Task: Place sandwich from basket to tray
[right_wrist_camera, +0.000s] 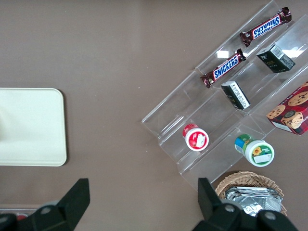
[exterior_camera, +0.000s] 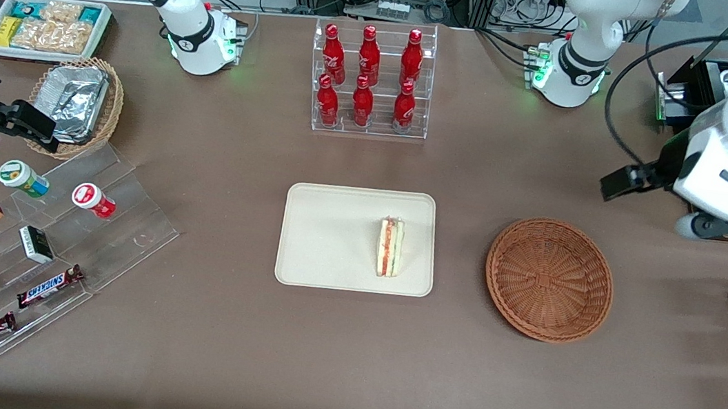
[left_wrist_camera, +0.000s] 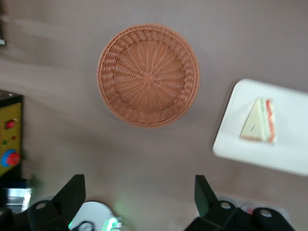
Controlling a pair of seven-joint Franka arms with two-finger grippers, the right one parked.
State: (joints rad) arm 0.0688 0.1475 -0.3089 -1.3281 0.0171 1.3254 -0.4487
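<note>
The sandwich point(exterior_camera: 390, 247) lies on the tray point(exterior_camera: 325, 234), toward the side nearest the basket point(exterior_camera: 549, 279) (which holds nothing). My tool point(left_wrist_camera: 139, 195) hangs above the bench point(exterior_camera: 345, 355) with fingers spread apart, gripping nothing.

Cream tray point(right_wrist_camera: 31, 126) corner on brown table point(right_wrist_camera: 110, 57), well apart from clear stepped rack point(right_wrist_camera: 231, 96) with Snickers bars point(right_wrist_camera: 226, 68).

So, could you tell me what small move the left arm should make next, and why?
Probably just hold or finish retreating to rest. The sandwich already lies on the tray, the basket holds nothing, and the gripper is open, raised well above the table near the working arm's end, carrying nothing.
</note>
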